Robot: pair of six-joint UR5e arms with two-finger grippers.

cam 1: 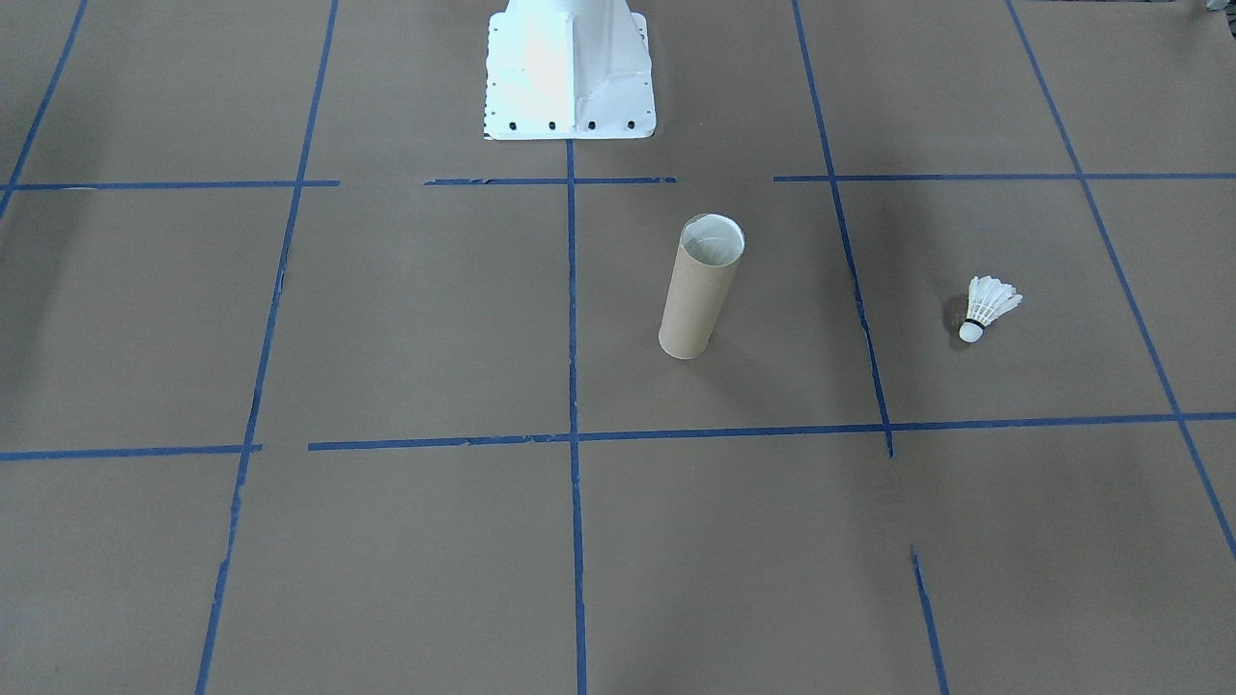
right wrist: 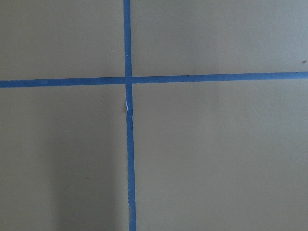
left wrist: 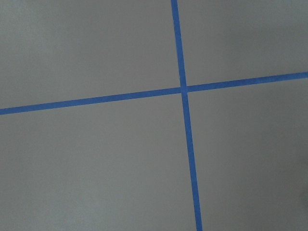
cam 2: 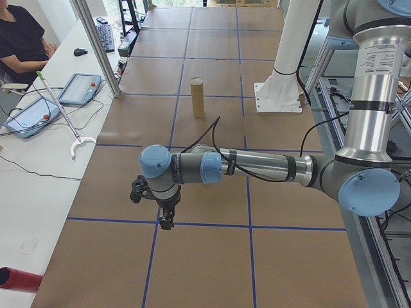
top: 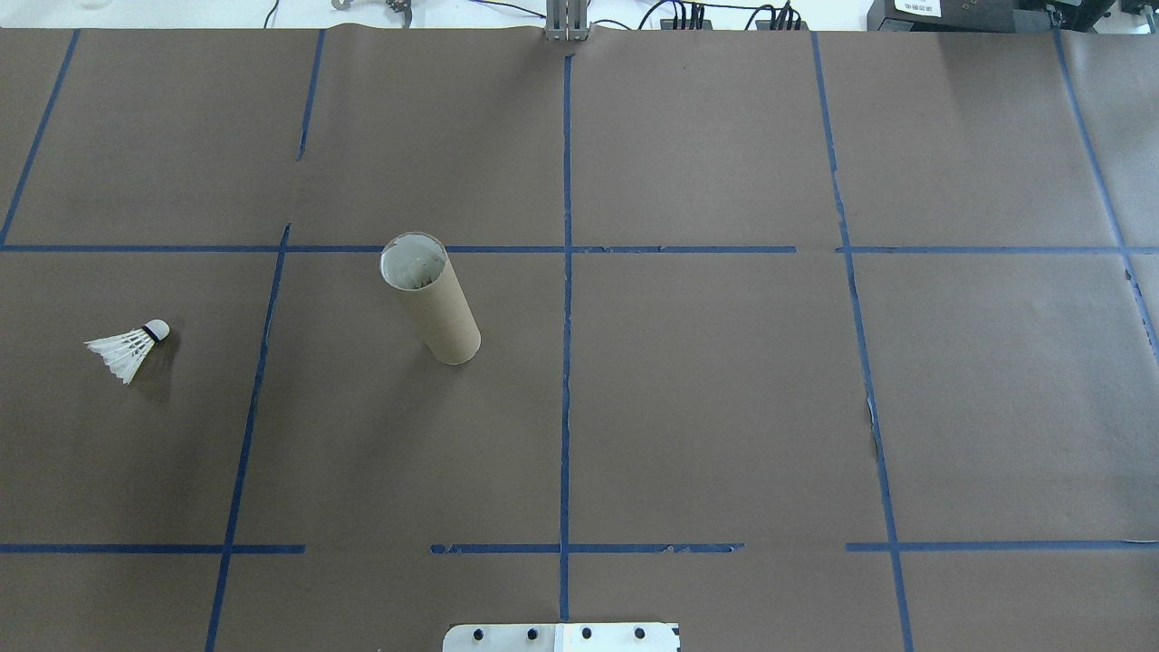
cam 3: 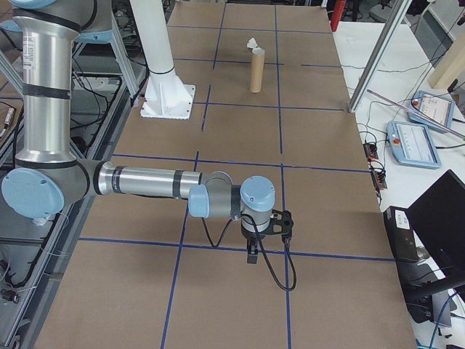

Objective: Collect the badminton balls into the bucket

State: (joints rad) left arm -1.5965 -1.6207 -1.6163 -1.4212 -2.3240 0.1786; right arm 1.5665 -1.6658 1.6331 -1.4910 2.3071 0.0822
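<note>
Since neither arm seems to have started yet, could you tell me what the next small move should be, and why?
Probably the left arm should swing over toward the shuttlecock. It lies on its side on the robot's left, apart from the upright cardboard tube, so nothing is collected yet. Both grippers show only in the side views, away from it, and whether their jaws are open cannot be told.

Brown paper surface point(right wrist: 216, 154) fills the view, crossed by two blue tape lines point(right wrist: 127, 144) meeting upper left; no fingers show.
</note>
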